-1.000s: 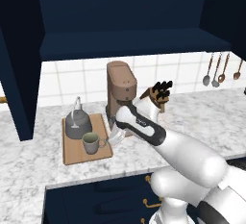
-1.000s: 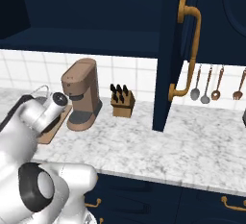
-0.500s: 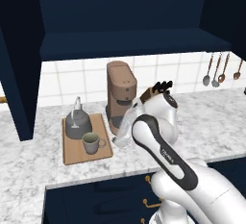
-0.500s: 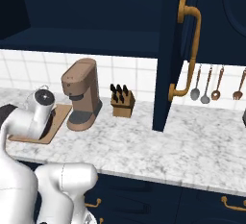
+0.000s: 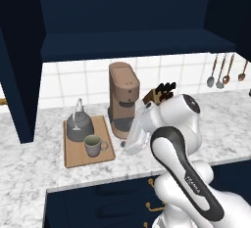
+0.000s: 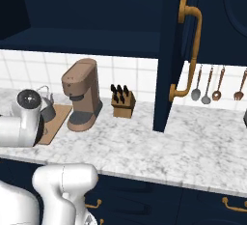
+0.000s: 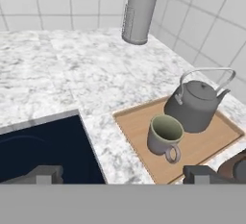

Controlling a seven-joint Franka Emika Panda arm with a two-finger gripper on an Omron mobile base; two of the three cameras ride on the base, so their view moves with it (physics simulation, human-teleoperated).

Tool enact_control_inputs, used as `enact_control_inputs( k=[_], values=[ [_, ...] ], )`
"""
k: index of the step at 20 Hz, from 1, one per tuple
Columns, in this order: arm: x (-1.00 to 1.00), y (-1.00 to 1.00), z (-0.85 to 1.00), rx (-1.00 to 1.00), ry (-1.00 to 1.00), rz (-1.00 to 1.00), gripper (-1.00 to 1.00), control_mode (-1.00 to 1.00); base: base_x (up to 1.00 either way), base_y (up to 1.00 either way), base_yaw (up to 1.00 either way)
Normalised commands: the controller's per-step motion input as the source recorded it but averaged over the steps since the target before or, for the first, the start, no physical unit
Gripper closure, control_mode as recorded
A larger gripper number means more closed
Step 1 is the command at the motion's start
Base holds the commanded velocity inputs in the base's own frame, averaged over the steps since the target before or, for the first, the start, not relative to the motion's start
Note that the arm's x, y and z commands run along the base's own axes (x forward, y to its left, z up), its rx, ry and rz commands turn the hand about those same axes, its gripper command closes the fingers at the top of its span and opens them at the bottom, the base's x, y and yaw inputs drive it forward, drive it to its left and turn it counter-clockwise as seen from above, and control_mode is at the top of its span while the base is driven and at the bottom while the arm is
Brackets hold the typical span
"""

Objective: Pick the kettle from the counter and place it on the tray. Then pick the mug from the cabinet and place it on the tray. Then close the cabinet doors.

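Note:
The dark grey kettle (image 5: 78, 127) (image 7: 196, 104) and the grey-beige mug (image 5: 93, 145) (image 7: 165, 134) both stand on the wooden tray (image 5: 74, 157) (image 7: 137, 121), the mug in front of the kettle. The tray lies on the marble counter (image 5: 29, 168) (image 7: 72, 74). My gripper (image 5: 130, 146) (image 7: 124, 175) is open with nothing between its fingers. It hangs over the counter's front edge, to the right of the tray and apart from it. The cabinet (image 5: 127, 11) is open above. Its doors (image 5: 17, 75) (image 6: 169, 50) stand swung out to the left and right. In the right base view my arm partly hides the kettle (image 6: 47, 106).
A tall brown coffee machine (image 5: 123, 100) (image 6: 82, 93) stands right of the tray, with a knife block (image 5: 159, 94) (image 6: 121, 102) beyond it. Utensils (image 5: 220, 73) (image 6: 207, 86) hang on the tiled wall. A grey cylinder (image 7: 139, 9) stands by the wall. Navy drawers (image 5: 98, 202) sit below the counter edge.
My arm has folded back and risen, drawing the open hand away from the tray toward the counter's front edge. Kettle and mug have stayed on the tray.

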Motion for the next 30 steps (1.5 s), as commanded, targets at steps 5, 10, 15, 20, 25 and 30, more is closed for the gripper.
enact_control_inputs(
  k=[5,10,15,20,25,30],
  values=[
    [-0.45,-0.03,0.4,0.0,-0.06,0.0,-1.0,-1.0,0.0,0.0,0.0],
    [-0.39,0.0,0.44,-0.01,-0.11,0.0,-1.0,-1.0,0.0,0.0,0.0],
    [-0.37,0.0,0.45,-0.02,-0.18,0.0,-1.0,-1.0,0.0,0.0,0.0],
    [-0.32,0.0,0.36,0.0,-0.25,0.04,-1.0,-1.0,0.0,0.0,0.0],
    [-0.25,0.19,0.35,0.0,-0.44,0.12,-1.0,-1.0,0.0,0.0,0.0],
    [-0.15,0.52,0.34,-0.02,-0.37,0.18,-1.0,-1.0,0.0,0.0,0.0]
  ],
)
